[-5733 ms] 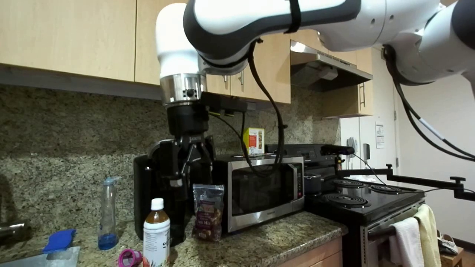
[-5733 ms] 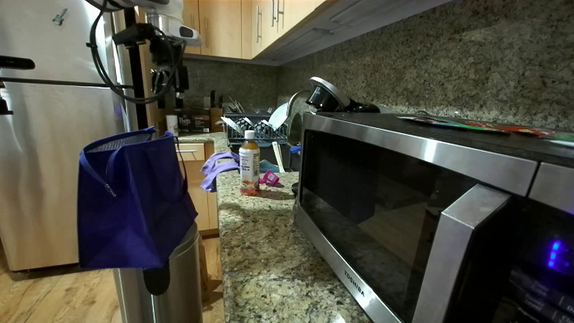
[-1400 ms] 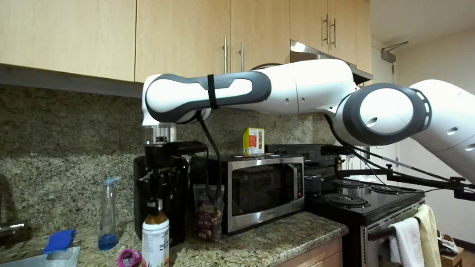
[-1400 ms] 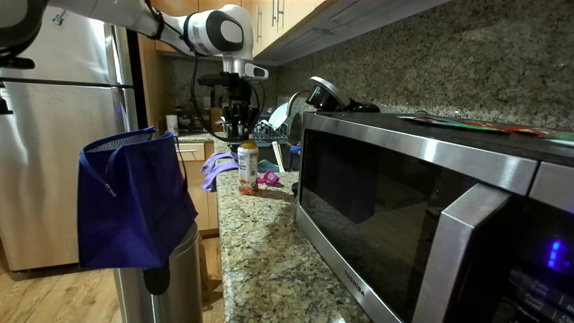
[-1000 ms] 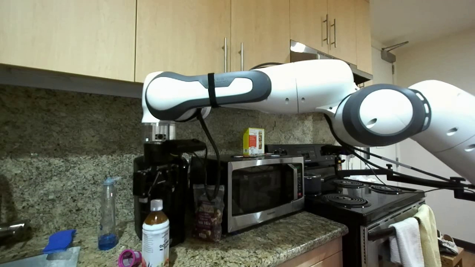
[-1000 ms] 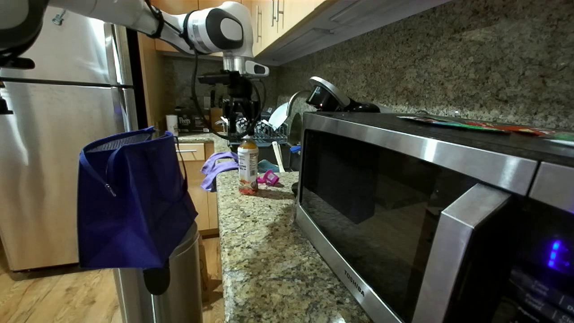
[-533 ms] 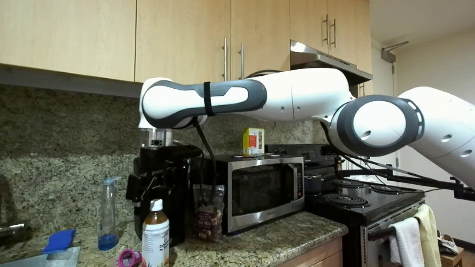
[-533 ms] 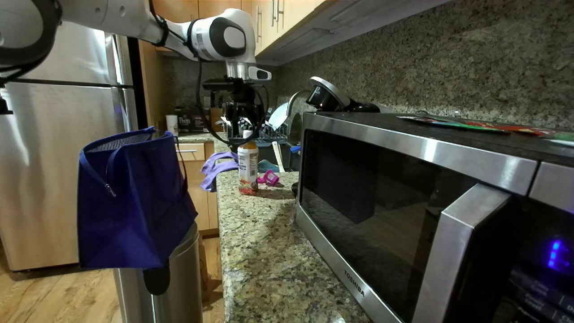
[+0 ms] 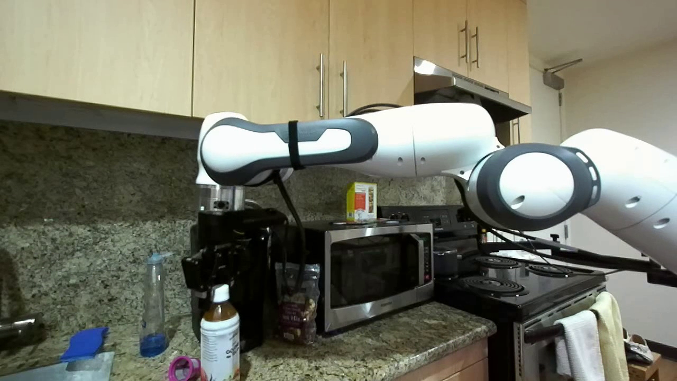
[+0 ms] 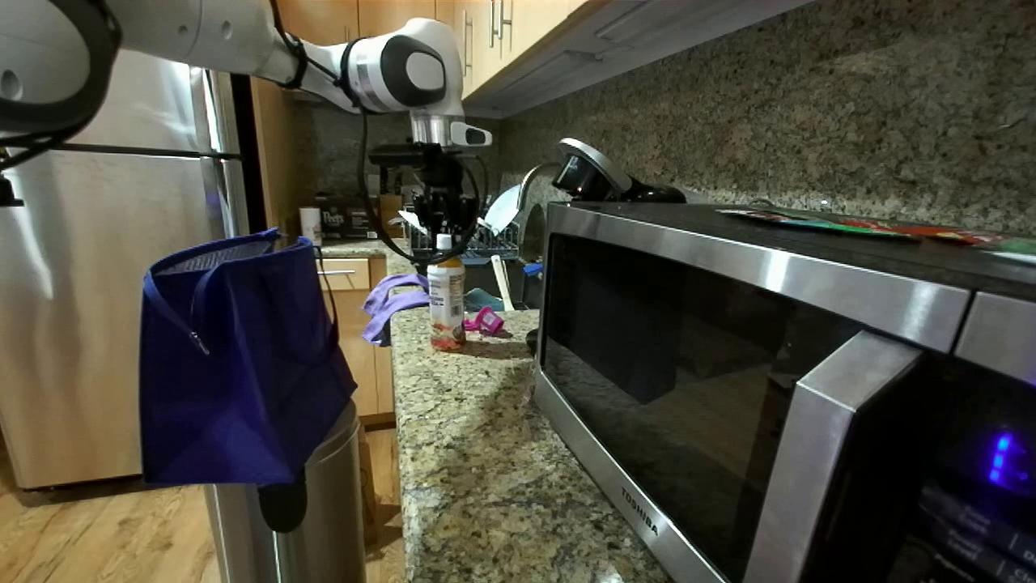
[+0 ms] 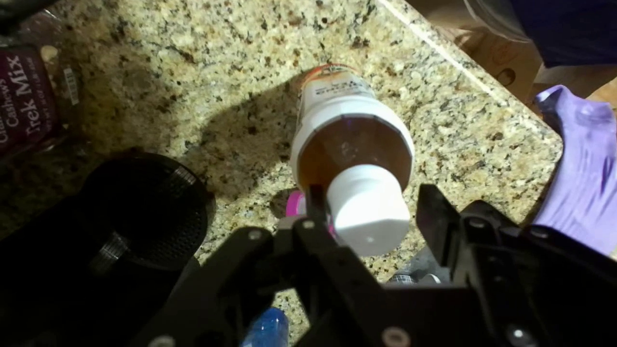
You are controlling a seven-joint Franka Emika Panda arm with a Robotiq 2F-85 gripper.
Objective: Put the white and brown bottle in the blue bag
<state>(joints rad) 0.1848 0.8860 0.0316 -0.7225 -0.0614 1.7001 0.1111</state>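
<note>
The white and brown bottle [image 9: 219, 344] stands upright on the counter, its white cap [image 11: 368, 207] and brown neck seen from above in the wrist view. My gripper [image 11: 373, 189] is open around the cap. One finger lies close against the cap's left side, though contact cannot be told. On the right, a gap separates the other finger [image 11: 436, 221] from it. In an exterior view the bottle [image 10: 447, 295] is just below and in front of the gripper. The blue bag [image 10: 235, 380] rests on a metal bin beside the counter, its top open; a corner shows in the wrist view.
A microwave [image 10: 696, 324] and a black coffee maker [image 9: 248, 307] line the back of the counter. Around the bottle are a pink cup [image 9: 184, 368], a trail mix pouch [image 11: 31, 96], a slim see-through bottle [image 9: 153, 312] and a purple cloth [image 10: 396, 304] at the counter's edge.
From farther off and higher, the arm has come over the bottle. In the last half second it lowered slightly, the jaws drew closer together, and the bottle shifted a little left in both exterior views.
</note>
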